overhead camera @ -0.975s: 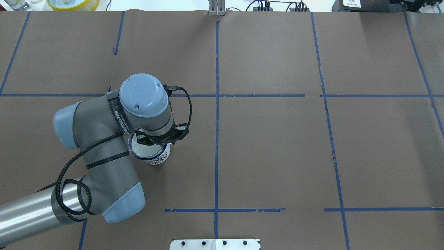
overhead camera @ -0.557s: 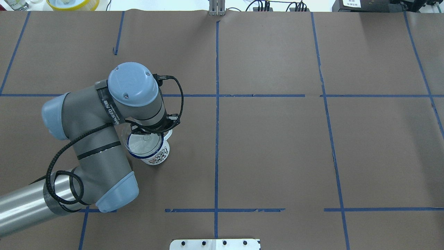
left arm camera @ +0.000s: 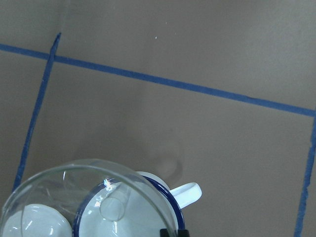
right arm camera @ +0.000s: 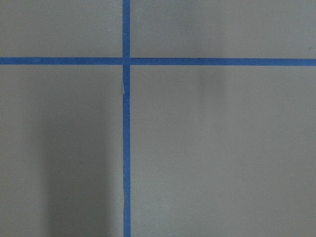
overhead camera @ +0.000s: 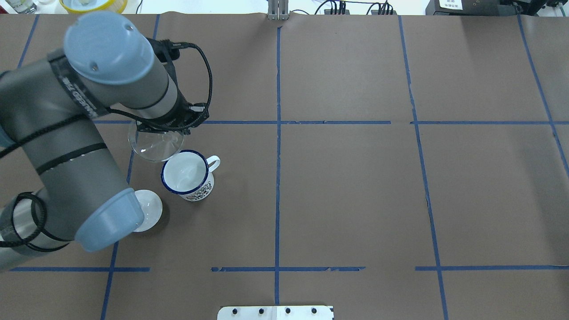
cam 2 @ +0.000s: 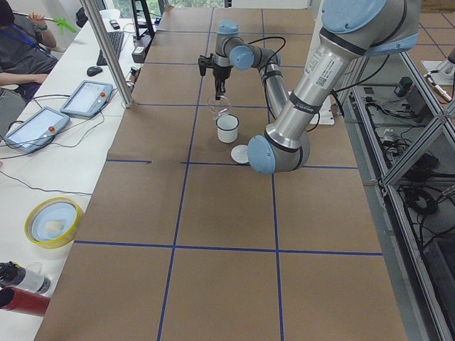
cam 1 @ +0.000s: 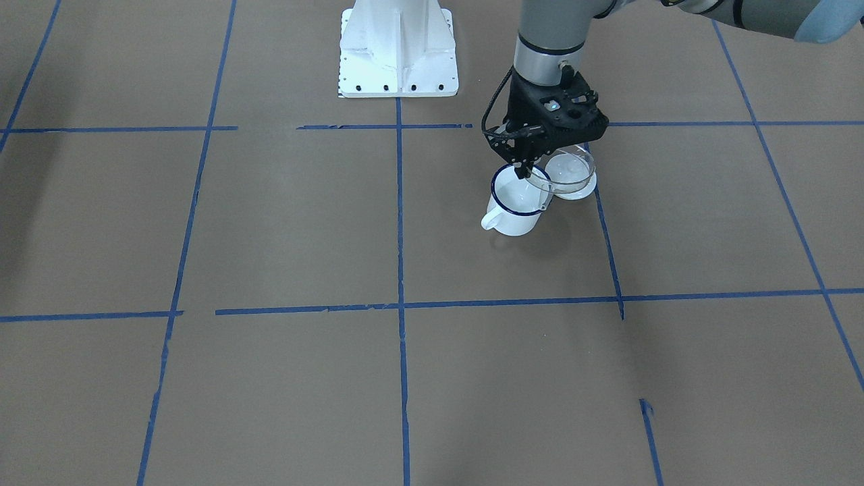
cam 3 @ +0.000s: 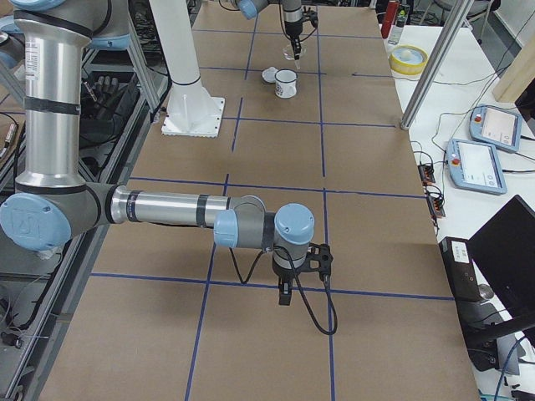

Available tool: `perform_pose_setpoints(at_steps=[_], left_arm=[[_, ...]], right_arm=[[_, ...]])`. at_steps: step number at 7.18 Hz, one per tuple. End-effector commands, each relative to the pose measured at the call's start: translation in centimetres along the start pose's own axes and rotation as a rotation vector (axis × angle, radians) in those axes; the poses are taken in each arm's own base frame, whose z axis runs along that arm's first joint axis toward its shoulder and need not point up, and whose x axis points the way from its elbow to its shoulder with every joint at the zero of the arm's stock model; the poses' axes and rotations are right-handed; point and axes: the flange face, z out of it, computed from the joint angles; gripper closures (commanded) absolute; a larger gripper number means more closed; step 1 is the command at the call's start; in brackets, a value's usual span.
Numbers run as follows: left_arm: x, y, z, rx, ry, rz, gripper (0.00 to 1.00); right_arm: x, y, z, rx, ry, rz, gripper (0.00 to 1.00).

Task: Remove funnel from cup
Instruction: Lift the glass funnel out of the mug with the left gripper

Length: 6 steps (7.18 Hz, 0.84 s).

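The left tool pinches the rim of the clear funnel between its two black fingers, holding it in the air above the brown-papered desk. In the overhead view the funnel hangs at about 10 o'clock of the cup, its wide rim close to the cup's dark blue rim. The cup's white inside is bare.

The cup stands upright on the desk, and its loop handle points toward 2 o'clock in the overhead view. A round white lid lies flat on the desk at about 8 o'clock of the cup, near it but not touching, partly hidden under the left arm's elbow.

From across the desk, the funnel's rim is seen level, with the lid showing through the clear plastic. The narrow spout points down, close beside the cup's rim on its 3 o'clock side in that view. Whether the spout tip is higher than the rim cannot be told. The left wrist camera looks down through the funnel at the cup and the lid.

The right tool hangs high over the desk, well apart from the cup, close to a line of blue tape. Only the side camera shows it, so whether its fingers are spread or pressed together cannot be told.
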Motion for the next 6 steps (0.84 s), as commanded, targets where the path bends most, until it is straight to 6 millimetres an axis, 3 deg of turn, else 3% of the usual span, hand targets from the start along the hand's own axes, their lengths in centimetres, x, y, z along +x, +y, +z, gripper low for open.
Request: perform_pose_setpoints(at_steps=[1,2,3,5,6], left_arm=[[-2.7,-6.5,-5.8,0.133,0.121,-0.221,1.0],[-4.2,-10.2,-5.1,0.19,0.213,-0.345,1.0],[-5.4,-13.9,-2.2,0.226,0.289,-0.421,1.0],[-6.9,-19.1,6.0,0.339,0.408,-0.54,1.0],[-7.9,-20.0,10.9,0.373,0.452,-0.597,1.0]], right_arm=[[0.0,0.0,0.0,0.0,0.0,0.0,0.0],[0.0,0.0,0.0,0.0,0.0,0.0,0.0],[0.0,0.0,0.0,0.0,0.0,0.0,0.0],[0.0,0.0,0.0,0.0,0.0,0.0,0.0],[0.0,0.0,0.0,0.0,0.0,0.0,0.0]])
